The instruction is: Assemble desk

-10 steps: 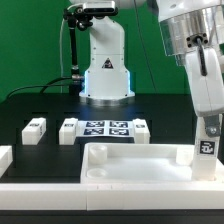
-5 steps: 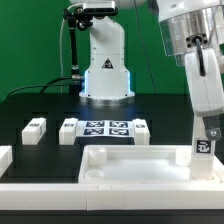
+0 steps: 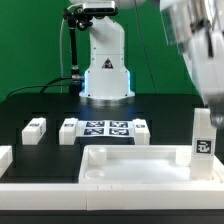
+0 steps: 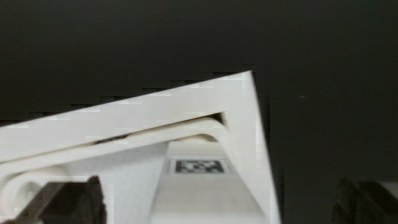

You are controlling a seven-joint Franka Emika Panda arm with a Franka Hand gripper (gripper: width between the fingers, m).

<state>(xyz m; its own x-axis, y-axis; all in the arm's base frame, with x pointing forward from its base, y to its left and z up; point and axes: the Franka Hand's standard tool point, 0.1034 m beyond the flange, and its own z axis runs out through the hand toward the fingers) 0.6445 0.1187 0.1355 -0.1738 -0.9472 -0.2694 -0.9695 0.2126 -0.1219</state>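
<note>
The big white plastic tabletop panel lay in front, with one short white square leg standing upright in its corner at the exterior view's right. Above it hung the gripper, fingers wide apart and empty. That leg seemed done; next it needed to fetch a loose white leg farther back.

Marker board flat on black table; green backdrop behind; white border rail along front.
</note>
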